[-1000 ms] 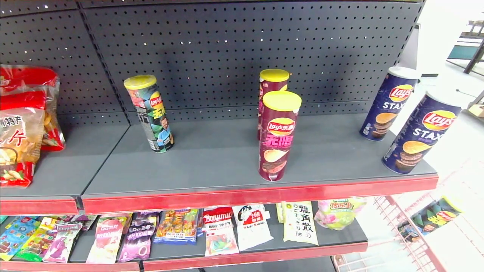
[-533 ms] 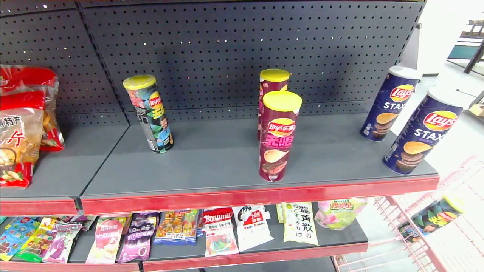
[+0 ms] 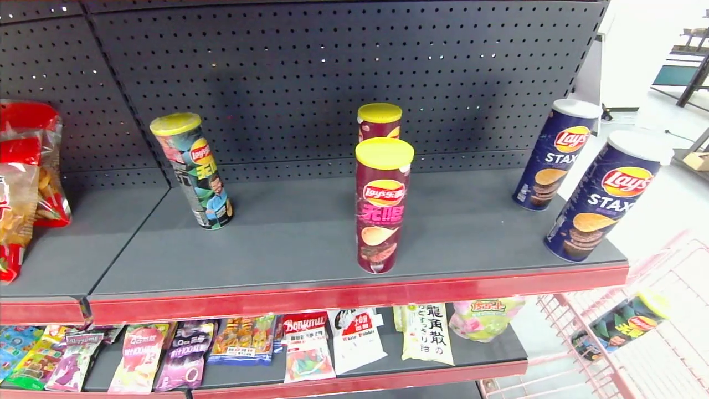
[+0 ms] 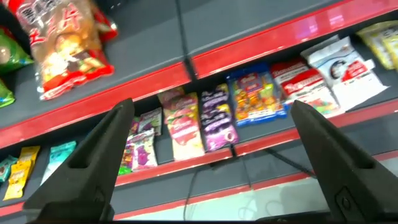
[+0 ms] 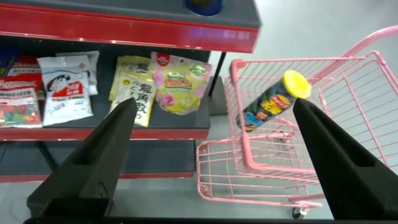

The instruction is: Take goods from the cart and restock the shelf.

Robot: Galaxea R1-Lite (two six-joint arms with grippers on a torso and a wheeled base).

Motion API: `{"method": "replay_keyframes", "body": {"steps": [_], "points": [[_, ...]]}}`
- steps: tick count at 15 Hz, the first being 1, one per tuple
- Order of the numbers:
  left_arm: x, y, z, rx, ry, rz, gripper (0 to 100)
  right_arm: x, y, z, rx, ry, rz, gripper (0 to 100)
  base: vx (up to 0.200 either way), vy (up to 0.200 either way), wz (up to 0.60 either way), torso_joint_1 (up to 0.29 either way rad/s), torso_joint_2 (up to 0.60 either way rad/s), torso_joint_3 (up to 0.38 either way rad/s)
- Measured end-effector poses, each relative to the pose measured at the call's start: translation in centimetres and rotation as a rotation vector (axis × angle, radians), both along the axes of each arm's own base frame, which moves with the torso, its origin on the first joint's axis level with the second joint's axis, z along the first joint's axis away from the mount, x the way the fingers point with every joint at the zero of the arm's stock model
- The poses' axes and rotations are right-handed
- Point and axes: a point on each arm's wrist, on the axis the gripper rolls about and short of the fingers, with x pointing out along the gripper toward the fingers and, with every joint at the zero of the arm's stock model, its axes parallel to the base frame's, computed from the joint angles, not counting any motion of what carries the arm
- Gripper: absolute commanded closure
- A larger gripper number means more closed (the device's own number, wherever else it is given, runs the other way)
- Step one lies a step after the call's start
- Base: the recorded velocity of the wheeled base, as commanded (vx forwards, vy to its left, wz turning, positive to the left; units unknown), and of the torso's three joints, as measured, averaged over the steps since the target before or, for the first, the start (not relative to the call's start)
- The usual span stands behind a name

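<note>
Right claw (image 5: 214,102): released, fingers spread wide and holding nothing; it hangs in front of the lower shelf, with the cart low to its right.
Left claw (image 4: 211,106): released too, and empty, facing the packets further left on the lower shelf.
View: over the last second the whole head picture has slid to the left. That is the camera swinging right, towards the cart. The goods keep their places relative to each other.
Top shelf (image 3: 310,249): grey board with a red front lip and wide bare stretches between the cans.
Cart (image 3: 604,360): pink wire, low at the right, just past the shelf's end.
Red bags (image 3: 22,177): at the far left of the top shelf, partly cut off by the picture edge.
Blue cans (image 3: 606,197): two, upright at the right end, one nearer than the other.
Maroon cans (image 3: 382,205): two, upright in the middle, one behind the other.
Green can on the shelf (image 3: 194,172): alone at the left, upright.
Can in the cart (image 5: 270,102): same green print and yellow lid, lying tilted against the wire; this is the stock waiting to be taken.
Meaning: nothing is gripped yet. The turn towards the cart looks like the start of a fetch. The right claw is the better placed, and the gap beside the lone green can is the likely destination.
</note>
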Motion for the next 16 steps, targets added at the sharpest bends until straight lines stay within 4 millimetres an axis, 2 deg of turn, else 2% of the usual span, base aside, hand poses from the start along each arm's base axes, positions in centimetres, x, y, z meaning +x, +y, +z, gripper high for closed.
{"method": "replay_keyframes", "body": {"steps": [8, 16], "points": [[-0.03, 0.02, -0.02, 0.012, -0.002, -0.002, 0, 0.04, 0.01, -0.21, -0.001, 0.007, 0.002, 0, 0.0, -0.2, 0.0, 0.004, 0.0, 0.004], [-0.05, 0.22, -0.04, 0.017, -0.012, -0.032, 0, 0.06, 0.01, -0.5, -0.002, 0.017, 0.006, 0, 0.0, 0.0, 0.0, 0.0, 0.0, 0.0]]}}
